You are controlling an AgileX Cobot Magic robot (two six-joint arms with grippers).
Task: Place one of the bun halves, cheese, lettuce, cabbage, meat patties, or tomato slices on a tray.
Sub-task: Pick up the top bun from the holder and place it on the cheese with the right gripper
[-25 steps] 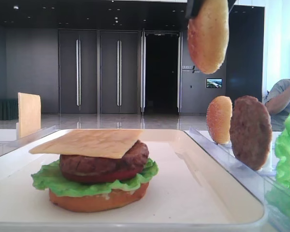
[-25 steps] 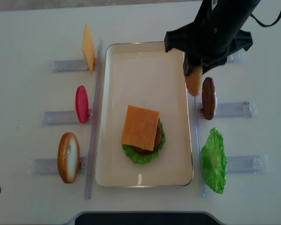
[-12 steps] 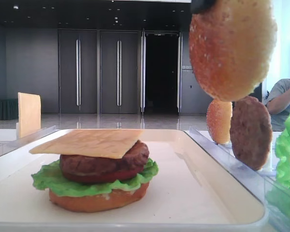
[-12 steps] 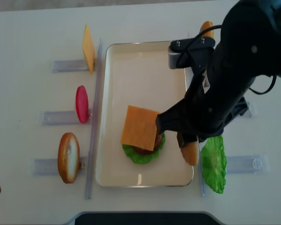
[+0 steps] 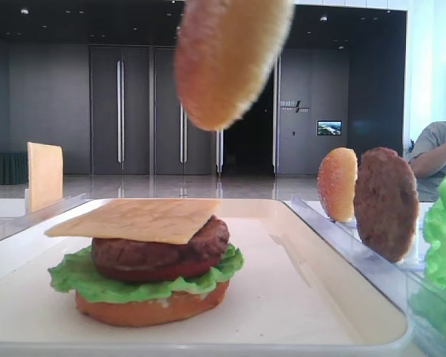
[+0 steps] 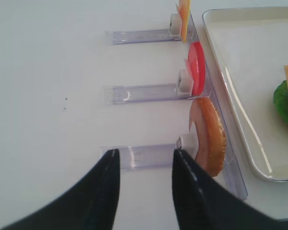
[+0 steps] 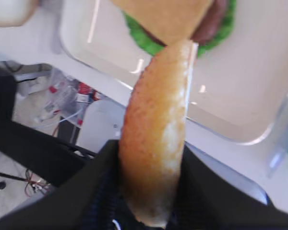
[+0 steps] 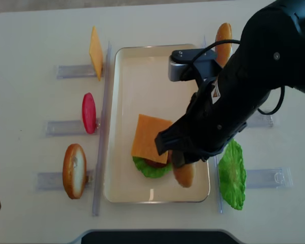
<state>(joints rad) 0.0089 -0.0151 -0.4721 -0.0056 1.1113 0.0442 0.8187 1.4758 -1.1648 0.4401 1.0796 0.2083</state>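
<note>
My right gripper [image 7: 151, 160] is shut on a sesame bun half [image 7: 156, 139], held on edge between the two dark fingers. The bun half [image 8: 183, 174] hangs over the cream-white tray [image 8: 152, 66], just right of a stack there. That stack is a bun base, lettuce [image 5: 145, 286], tomato, a meat patty [image 5: 160, 253] and a cheese slice [image 8: 151, 138] on top. From the low side view the bun half [image 5: 230, 59] hovers well above the cheese [image 5: 134, 218]. My left gripper [image 6: 145, 160] stands open over the table beside a clear rack, holding nothing.
Clear racks left of the tray hold a cheese slice [image 8: 95, 52], a tomato slice [image 8: 89, 113] and a bun base [image 8: 74, 170]. Right-side racks hold another bun top [image 8: 223, 36], a patty [image 5: 385, 202] and lettuce [image 8: 232, 174]. A person [image 5: 435, 152] sits far right.
The right arm has carried the bun half from the right-hand racks forward along the tray's right edge, then left over the tray toward the stack. The left gripper has not moved.
</note>
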